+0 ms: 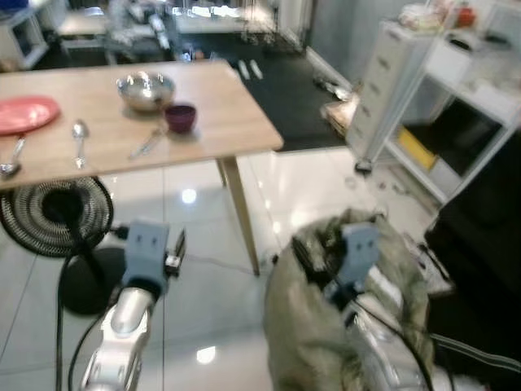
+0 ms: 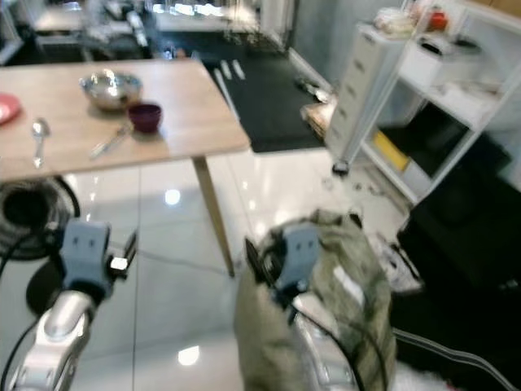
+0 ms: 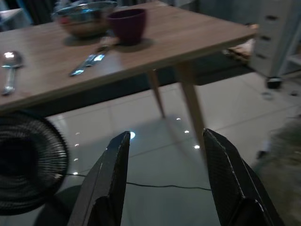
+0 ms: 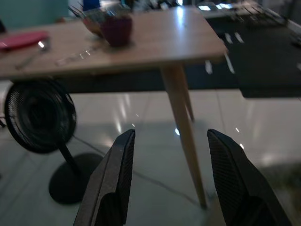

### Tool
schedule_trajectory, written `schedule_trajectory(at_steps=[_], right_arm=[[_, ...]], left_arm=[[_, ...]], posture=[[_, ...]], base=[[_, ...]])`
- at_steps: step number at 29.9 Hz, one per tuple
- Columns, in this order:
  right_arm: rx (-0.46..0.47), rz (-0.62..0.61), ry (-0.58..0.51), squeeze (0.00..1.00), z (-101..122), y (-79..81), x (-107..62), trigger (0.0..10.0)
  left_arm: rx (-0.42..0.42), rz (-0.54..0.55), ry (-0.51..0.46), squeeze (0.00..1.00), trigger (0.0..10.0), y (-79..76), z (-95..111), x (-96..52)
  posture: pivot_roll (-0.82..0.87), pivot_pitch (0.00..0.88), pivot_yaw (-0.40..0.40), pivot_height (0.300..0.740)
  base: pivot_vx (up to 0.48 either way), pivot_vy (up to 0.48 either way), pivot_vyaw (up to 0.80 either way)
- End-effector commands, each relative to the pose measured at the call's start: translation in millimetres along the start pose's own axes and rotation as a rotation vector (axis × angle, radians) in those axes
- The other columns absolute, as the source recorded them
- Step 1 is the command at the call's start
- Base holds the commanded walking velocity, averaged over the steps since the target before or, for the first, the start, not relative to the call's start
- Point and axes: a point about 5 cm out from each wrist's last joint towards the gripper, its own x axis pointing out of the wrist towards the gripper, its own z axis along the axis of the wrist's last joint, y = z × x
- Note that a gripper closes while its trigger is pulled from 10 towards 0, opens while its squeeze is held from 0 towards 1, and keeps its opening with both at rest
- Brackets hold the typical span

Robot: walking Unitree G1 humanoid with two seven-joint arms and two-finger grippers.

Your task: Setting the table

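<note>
A wooden table [image 1: 236,122] stands ahead on my left. On it are a steel bowl [image 1: 146,90], a maroon cup [image 1: 181,117] beside it, a fork [image 1: 146,143], two spoons [image 1: 79,138] and a red plate [image 1: 26,113] at the left end. My left gripper [image 3: 164,141] hangs open over the tiled floor, short of the table's near edge and below its top. Also low and in front of the table leg, my right gripper [image 4: 170,136] is open with nothing between its fingers. An olive cloth [image 1: 326,326] heap stands on the floor below the right arm.
A black floor fan [image 1: 55,213] stands under the table's left part, its cable trailing over the glossy tiles. A white drawer cabinet [image 1: 383,81] and open white shelving [image 1: 464,106] line the right side. A dark rug [image 1: 285,90] lies behind the table and dark furniture [image 1: 488,220] sits at far right.
</note>
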Motion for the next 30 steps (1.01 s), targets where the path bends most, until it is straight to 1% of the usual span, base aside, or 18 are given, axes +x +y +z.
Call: schedule_trajectory(at_steps=[1,3,7,15,22,26,30], right_arm=[[0.006,0.030,0.017,0.00,-5.7,5.7,-0.7,10.0],[0.008,0.038,0.019,0.00,-5.9,6.5,-0.5,10.0],[-0.009,0.062,0.018,0.00,-5.8,10.3,-1.0,10.0],[-0.004,0.026,0.017,0.00,-7.7,6.4,-2.3,10.0],[0.021,0.004,0.017,0.00,-7.2,3.1,-2.2,10.0],[0.010,-0.015,0.021,0.00,-7.5,0.1,-2.6,10.0],[0.011,-0.078,0.006,0.00,-4.5,-9.0,-3.2,10.0]], left_arm=[[0.013,0.013,0.019,0.00,10.0,2.6,-5.6,-4.3],[0.014,0.013,0.019,0.00,10.0,2.4,-5.8,-4.6],[0.014,0.008,0.021,0.00,10.0,0.4,-6.6,-4.8],[0.015,0.004,0.022,0.00,10.0,-0.4,-6.6,-4.0],[0.016,0.006,0.026,0.00,10.0,-0.5,-7.1,-4.4],[0.009,0.008,0.028,0.00,10.0,-1.1,-7.4,-4.4],[0.006,0.007,0.025,0.00,10.0,-1.3,-6.2,-3.7]], posture=[[0.01,0.000,0.032,0.740],[0.01,0.000,0.032,0.740],[0.01,0.000,0.037,0.740],[0.01,0.000,0.042,0.740],[0.01,0.000,0.039,0.740],[0.01,0.000,0.038,0.740],[0.00,0.000,0.038,0.740]], base=[[0.480,0.000,0.00],[0.480,0.000,0.00],[0.480,0.000,0.80],[0.480,0.000,0.80],[0.480,0.000,0.00],[0.480,0.000,0.00],[0.480,0.000,0.00]])
